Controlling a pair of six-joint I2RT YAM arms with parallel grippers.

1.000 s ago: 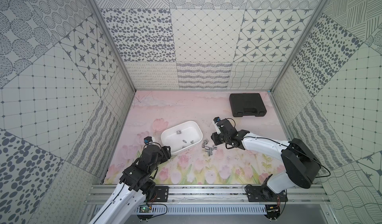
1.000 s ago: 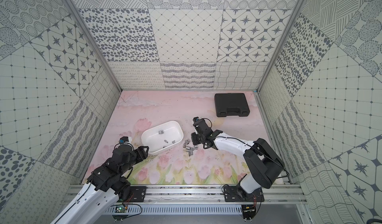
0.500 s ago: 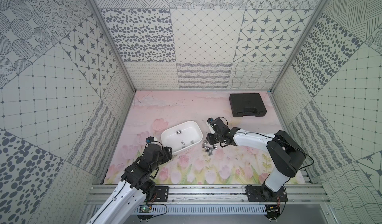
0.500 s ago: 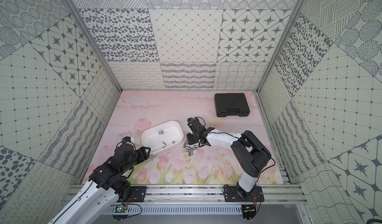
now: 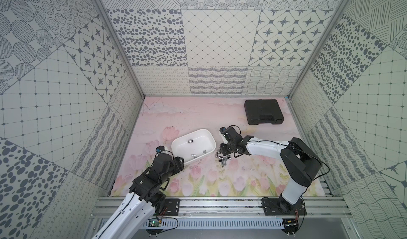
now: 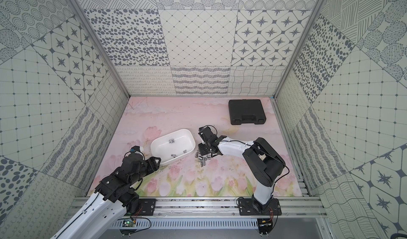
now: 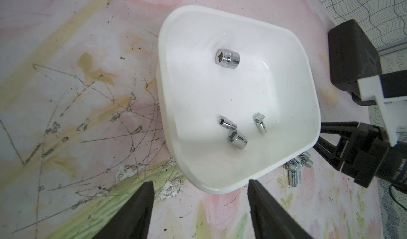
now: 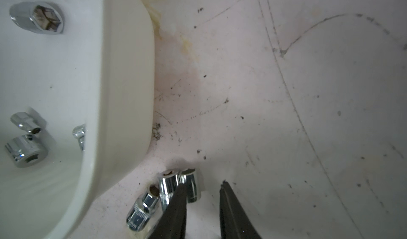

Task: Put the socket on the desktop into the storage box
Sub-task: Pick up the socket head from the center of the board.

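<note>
The white storage box [image 5: 206, 136] [image 6: 187, 136] sits mid-desktop with several chrome sockets [image 7: 228, 59] inside. Just right of it, a cluster of chrome sockets [image 5: 222, 159] [image 6: 201, 159] lies on the pink tulip-printed desktop [image 5: 242, 178]. My right gripper [image 5: 224, 155] [image 8: 203, 184] is down at this cluster with its jaws narrowly open. One finger [image 8: 176, 207] rests against a socket [image 8: 190, 186], which lies partly in the gap, and two more sockets [image 8: 143, 209] lie outside that finger. My left gripper [image 5: 179, 160] [image 7: 199, 204] stands open and empty at the box's near corner.
A closed black tool case [image 5: 263, 111] [image 6: 246, 111] lies at the back right. Patterned walls enclose the desktop on three sides. A metal rail [image 5: 220, 207] runs along the front edge.
My right gripper has shifted left toward the storage box and down onto the socket cluster, and its jaws have narrowed. The left arm has moved slightly right.
</note>
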